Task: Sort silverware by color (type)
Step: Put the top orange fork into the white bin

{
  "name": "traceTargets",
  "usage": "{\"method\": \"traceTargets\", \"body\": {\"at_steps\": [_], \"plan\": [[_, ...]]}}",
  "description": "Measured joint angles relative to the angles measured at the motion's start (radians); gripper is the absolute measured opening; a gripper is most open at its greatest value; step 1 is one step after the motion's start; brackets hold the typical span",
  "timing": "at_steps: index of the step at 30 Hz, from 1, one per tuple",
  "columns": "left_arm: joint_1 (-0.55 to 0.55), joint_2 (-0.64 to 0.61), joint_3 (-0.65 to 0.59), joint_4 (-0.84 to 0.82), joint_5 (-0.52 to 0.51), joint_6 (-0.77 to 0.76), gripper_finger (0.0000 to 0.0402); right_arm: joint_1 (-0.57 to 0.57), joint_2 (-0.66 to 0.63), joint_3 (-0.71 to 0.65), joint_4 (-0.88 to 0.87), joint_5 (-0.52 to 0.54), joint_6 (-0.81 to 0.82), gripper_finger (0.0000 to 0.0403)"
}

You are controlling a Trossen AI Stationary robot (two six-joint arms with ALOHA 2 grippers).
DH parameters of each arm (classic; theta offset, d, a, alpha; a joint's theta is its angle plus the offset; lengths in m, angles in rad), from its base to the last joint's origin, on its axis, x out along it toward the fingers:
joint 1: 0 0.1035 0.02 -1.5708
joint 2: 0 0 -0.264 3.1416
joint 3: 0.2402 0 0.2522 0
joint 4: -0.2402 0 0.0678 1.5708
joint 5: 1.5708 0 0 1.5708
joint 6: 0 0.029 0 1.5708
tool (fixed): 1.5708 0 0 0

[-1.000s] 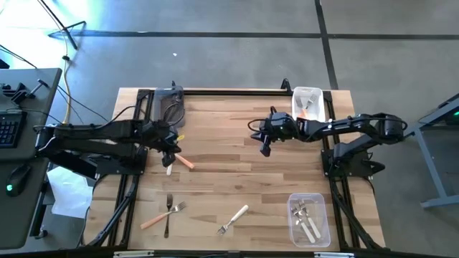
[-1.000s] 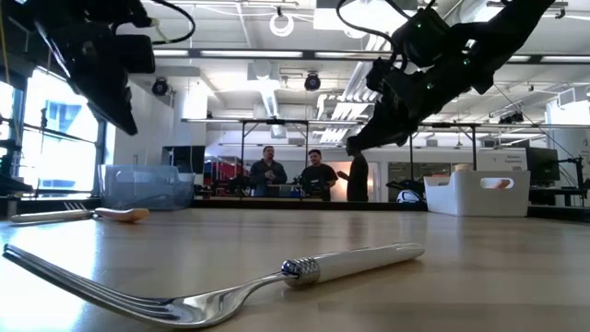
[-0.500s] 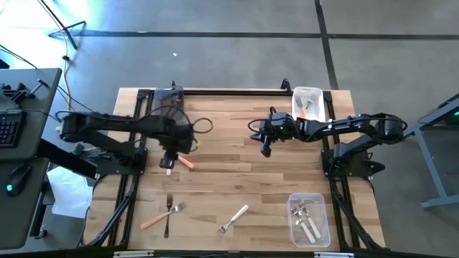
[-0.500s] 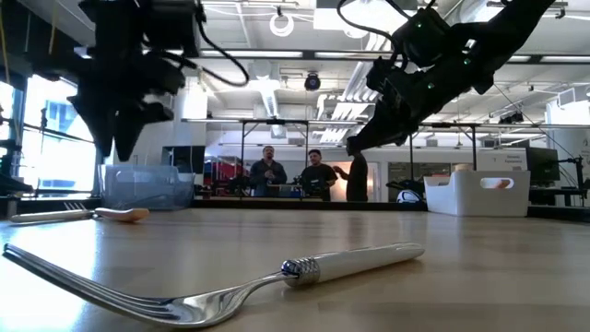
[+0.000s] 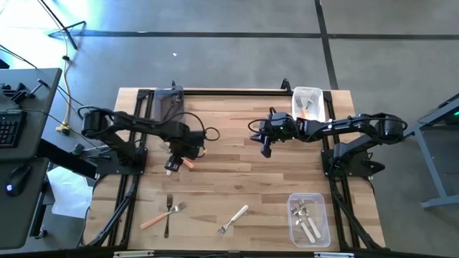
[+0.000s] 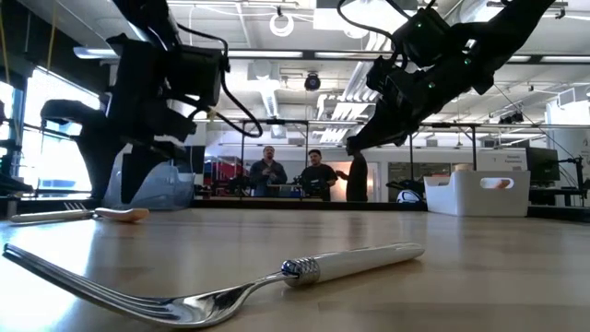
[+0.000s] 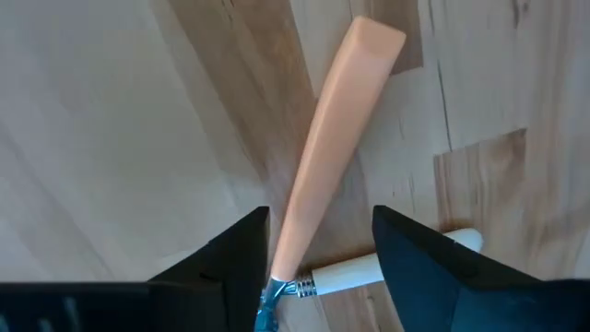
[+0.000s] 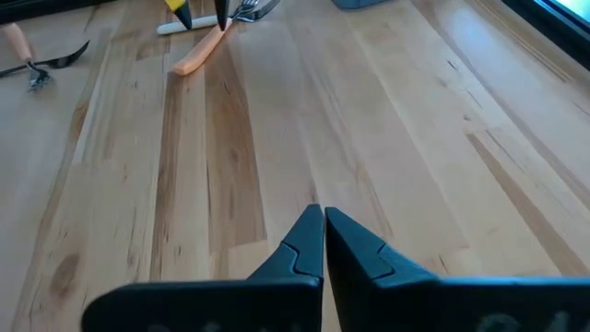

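Note:
A salmon-handled fork (image 7: 332,148) lies on the table's left half, crossed over a white-handled fork (image 7: 369,269). My left gripper (image 7: 318,258) hangs open over them, pointing down, one finger on each side of the salmon handle; I cannot tell whether they touch it. From above, it shows (image 5: 174,161) beside the salmon fork (image 5: 187,163). My right gripper (image 5: 265,148) is shut and hangs above the middle of the table, holding nothing. Near the front edge lie a salmon fork (image 5: 154,219), a dark fork (image 5: 167,215) and a white-handled fork (image 5: 234,218).
A grey bin (image 5: 169,104) stands at the far left. A white bin (image 5: 307,102) at the far right holds a salmon piece. A clear bin (image 5: 308,219) at the near right holds white-handled forks. People stand in the room beyond the table (image 6: 293,173).
My left gripper has come down over the crossed salmon and white forks and has opened. The forks have stayed where they were.

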Motion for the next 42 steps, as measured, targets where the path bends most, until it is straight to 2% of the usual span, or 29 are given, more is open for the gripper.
{"method": "traceTargets", "body": {"at_steps": [8,15,18,23,25,28,34,39,42], "plan": [[-0.014,0.088,0.0,0.023,-0.007,0.006,0.015,0.0,0.0,0.0,0.0,0.0,-0.008,0.0],[-0.048,0.123,0.003,0.036,-0.07,0.01,0.0138,0.0,0.0,0.0,-0.001,0.001,-0.01,0.0],[-0.047,0.122,0.003,0.041,-0.08,0.007,0.0109,0.0,0.0,0.0,-0.001,0.001,-0.012,0.0],[-0.047,0.12,0.003,0.046,-0.102,0.004,0.0037,0.0,0.0,0.0,-0.001,0.003,-0.027,0.0],[-0.047,0.122,0.011,0.038,-0.109,0.014,0.0033,0.0,-0.001,0.0,-0.002,0.003,-0.027,0.0],[-0.047,0.128,0.043,0.011,-0.124,0.02,0.0033,0.0,-0.001,0.0,-0.005,0.003,-0.028,0.0],[-0.042,0.127,0.191,-0.092,-0.249,0.073,0.0033,0.0,-0.011,-0.001,-0.027,0.003,-0.035,0.0],[-0.017,0.126,0.321,-0.061,-0.216,0.127,0.0033,0.001,-0.074,-0.001,-0.102,0.003,-0.034,0.0],[-0.008,0.163,0.384,0.024,-0.217,0.196,0.0033,0.004,-0.132,-0.001,-0.189,0.01,-0.031,0.0]]}}
